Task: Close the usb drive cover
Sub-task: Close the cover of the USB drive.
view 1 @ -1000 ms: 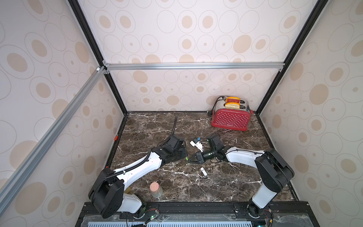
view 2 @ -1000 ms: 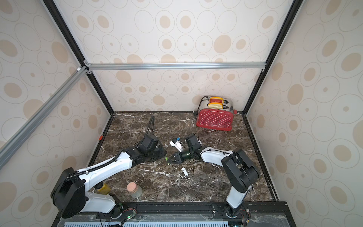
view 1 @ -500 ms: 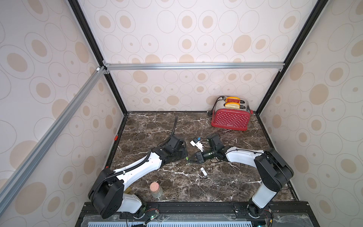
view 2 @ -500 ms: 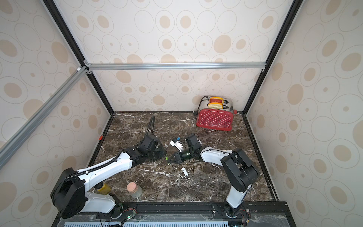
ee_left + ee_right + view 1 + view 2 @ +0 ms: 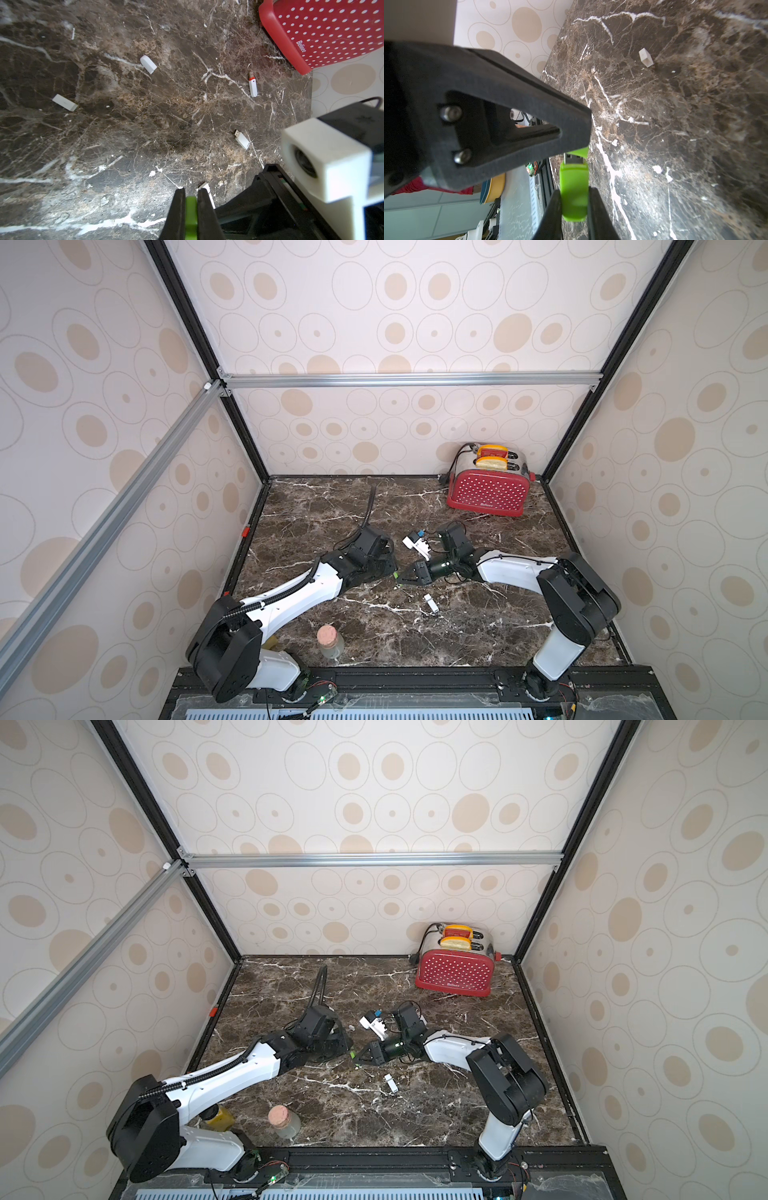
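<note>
My right gripper (image 5: 574,190) is shut on the green usb drive (image 5: 574,178). The drive's bare metal plug (image 5: 574,160) points at the green cover (image 5: 580,153), and a short stretch of metal shows between body and cover. My left gripper (image 5: 191,192) is shut on that cover (image 5: 191,214), which is mostly hidden between its black fingers (image 5: 178,207). In both top views the two grippers meet tip to tip at mid-table, left gripper (image 5: 391,569) against right gripper (image 5: 402,578), with a speck of green between them (image 5: 352,1053).
A white usb drive (image 5: 432,605) lies just in front of the grippers. Loose white caps (image 5: 148,64) (image 5: 64,102) and two more drives (image 5: 252,85) (image 5: 241,139) are scattered on the marble. A red toaster (image 5: 488,491) stands at the back right and a corked bottle (image 5: 329,641) near the front edge.
</note>
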You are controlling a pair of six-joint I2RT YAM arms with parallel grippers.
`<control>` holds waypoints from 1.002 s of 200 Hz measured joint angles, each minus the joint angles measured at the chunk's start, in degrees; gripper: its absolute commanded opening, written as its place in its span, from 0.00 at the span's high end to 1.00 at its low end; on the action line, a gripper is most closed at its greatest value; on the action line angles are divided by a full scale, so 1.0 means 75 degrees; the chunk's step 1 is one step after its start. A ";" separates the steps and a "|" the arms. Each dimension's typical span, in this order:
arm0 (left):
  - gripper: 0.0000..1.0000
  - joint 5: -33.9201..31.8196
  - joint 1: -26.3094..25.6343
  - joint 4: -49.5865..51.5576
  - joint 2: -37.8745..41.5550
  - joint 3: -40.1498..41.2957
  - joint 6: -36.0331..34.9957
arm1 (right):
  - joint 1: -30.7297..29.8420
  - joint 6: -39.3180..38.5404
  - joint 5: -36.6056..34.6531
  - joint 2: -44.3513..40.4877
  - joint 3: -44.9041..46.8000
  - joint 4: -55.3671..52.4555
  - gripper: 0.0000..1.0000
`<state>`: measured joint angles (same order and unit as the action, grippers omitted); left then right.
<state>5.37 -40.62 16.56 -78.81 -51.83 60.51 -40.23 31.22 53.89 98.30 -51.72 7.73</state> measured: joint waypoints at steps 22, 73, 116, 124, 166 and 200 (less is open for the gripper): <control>1.00 0.0006 0.0000 -0.0017 0.0000 0.0003 0.0003 | 0.0009 0.0012 0.0003 0.0000 0.0000 0.0003 1.00; 1.00 -0.0029 -0.0041 -0.0012 0.0000 0.0006 0.0026 | 0.0017 0.0003 0.0029 0.0015 -0.0012 -0.0026 1.00; 1.00 -0.0073 -0.0085 0.0061 0.0020 0.0006 0.0032 | 0.0017 -0.0055 0.0044 0.0035 -0.0119 -0.0245 1.00; 1.00 -0.0073 -0.0085 0.0085 0.0026 0.0006 0.0032 | 0.0017 -0.0076 0.0052 0.0038 -0.0131 -0.0280 1.00; 1.00 -0.0076 -0.0093 0.0157 0.0090 0.0006 0.0032 | 0.0017 -0.0195 0.0114 0.0064 -0.0221 -0.0431 1.00; 1.00 -0.0143 -0.0093 0.0251 0.0172 0.0006 0.0047 | 0.0015 -0.0286 0.0213 0.0146 -0.0376 -0.0586 1.00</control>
<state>4.29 -41.32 18.44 -77.52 -51.79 60.86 -40.12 29.08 55.48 99.39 -54.54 3.33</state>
